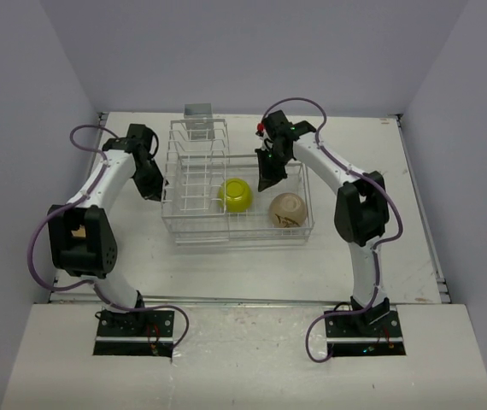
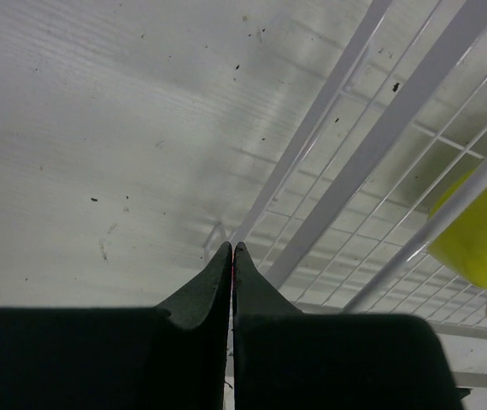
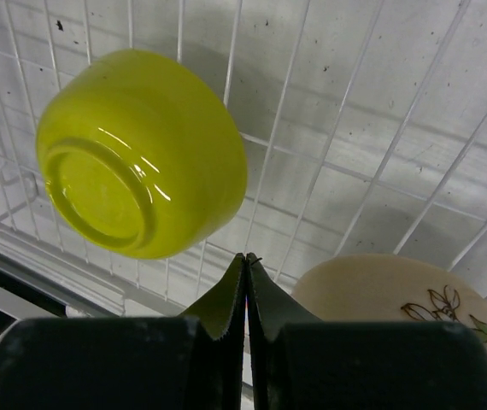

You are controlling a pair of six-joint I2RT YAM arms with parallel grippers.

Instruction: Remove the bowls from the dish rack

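My right gripper (image 3: pixel 245 260) hangs pinched empty over the yellow bowl (image 3: pixel 141 154) and half-hidden beige bowl (image 3: pixel 380 290). My left gripper (image 2: pixel 231 249), likewise, seems outside the dish rack (image 2: pixel 378 137).

White table (image 1: pixel 226 269), faintly marked with small dark flecks, white wire rack (image 1: pixel 196 184) standing directly on it around the middle, long side toward the near edge
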